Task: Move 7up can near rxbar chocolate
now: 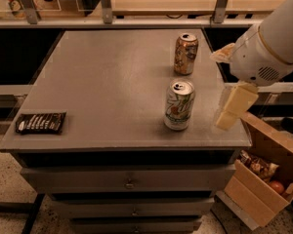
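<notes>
hand (236,107): at the tabletop (112,82) right edge, beside the 7up can (179,105); it is fully open
7up can: upright, near right
rxbar chocolate (41,123): flat, near-left corner, well apart

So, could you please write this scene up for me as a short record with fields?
surface: grey cabinet top, drawers below
7up can: upright, right of centre, towards the front
rxbar chocolate: flat, front-left corner, far from the 7up can
orange-tan can: upright, behind the 7up can
gripper: by the top's right edge, right of the 7up can, not touching it
cardboard box: open, on the floor at lower right
task state: 7up can not yet grasped
</notes>
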Robot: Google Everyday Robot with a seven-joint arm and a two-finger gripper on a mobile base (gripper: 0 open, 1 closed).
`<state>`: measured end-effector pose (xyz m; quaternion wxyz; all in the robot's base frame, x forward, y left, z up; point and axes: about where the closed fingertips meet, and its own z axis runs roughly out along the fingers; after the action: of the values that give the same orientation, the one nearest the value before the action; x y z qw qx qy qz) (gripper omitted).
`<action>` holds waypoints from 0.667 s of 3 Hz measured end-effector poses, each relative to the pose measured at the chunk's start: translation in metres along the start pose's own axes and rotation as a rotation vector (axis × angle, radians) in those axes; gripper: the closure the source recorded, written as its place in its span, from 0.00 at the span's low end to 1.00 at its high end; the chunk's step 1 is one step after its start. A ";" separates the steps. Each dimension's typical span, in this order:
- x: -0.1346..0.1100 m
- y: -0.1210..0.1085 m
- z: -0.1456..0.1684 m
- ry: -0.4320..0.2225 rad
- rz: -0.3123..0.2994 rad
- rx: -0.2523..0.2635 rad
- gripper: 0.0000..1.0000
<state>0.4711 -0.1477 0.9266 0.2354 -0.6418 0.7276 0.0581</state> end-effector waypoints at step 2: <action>-0.038 -0.004 0.045 -0.232 -0.031 -0.070 0.00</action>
<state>0.4897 -0.0966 0.9036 0.2963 -0.6497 0.6829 0.1540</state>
